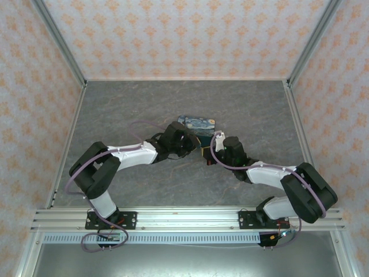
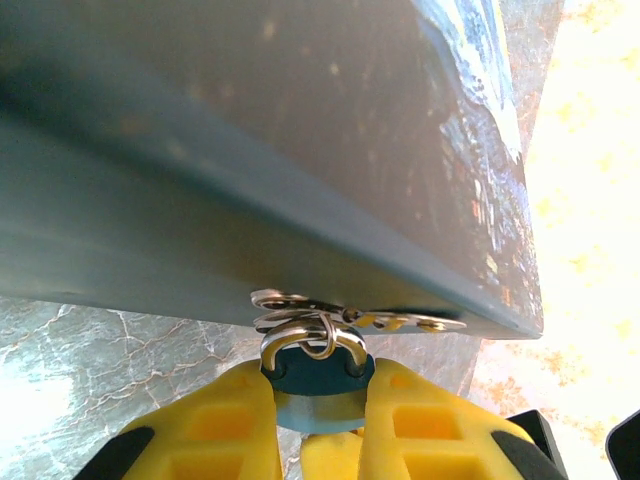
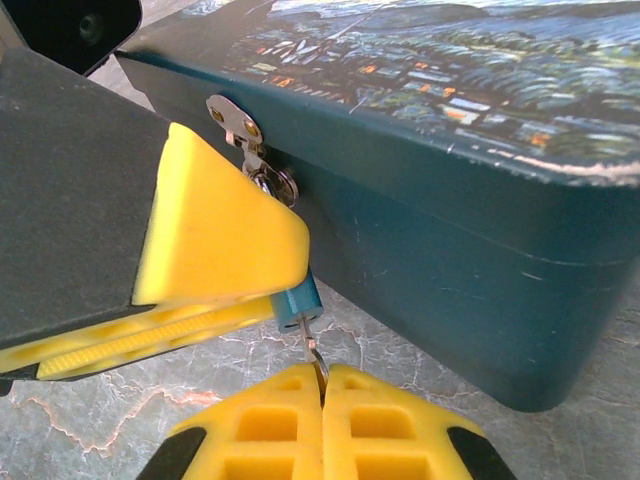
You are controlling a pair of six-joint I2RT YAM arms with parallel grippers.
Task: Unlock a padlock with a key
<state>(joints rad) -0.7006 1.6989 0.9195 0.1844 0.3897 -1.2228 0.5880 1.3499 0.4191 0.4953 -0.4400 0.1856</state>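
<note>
**Key at the lock, turn not yet made**

The grey marble-patterned bench (image 1: 115, 109) carries one big item, a dark blue rectangular tin with a swirl-printed lid (image 1: 196, 122). It lies flat at mid-bench, and both my arms meet at its near side. The top camera tells me little more than that, so I work from the wrist cameras.

My left jaws are clamped on the small teal-blue metal padlock (image 3: 298, 300), and one yellow finger (image 3: 220, 230) covers most of its body. The lock hangs just below the tin's silver hasp (image 3: 238, 122). Its thin shackle (image 2: 272, 352) is threaded through the hasp rings, with both legs seated in the body. My right jaws are pressed together on the thin silver key (image 3: 314, 352). Its shank runs up from between the yellow fingertips (image 3: 285, 420) to the padlock's underside. How deep it sits in the keyway I cannot tell.

I judge the step in hand to be insertion, or the very start of the turn. Next I need the key fully seated. Then the right wrist must roll about the shank's axis while the left jaws stop the body twisting with it.

Two things stand in the way. The tin's wall is just beside the lock, which leaves the right fingers little room to swing. The shank is also slender, so a sideways load could bend it or slip it from the grip.
</note>
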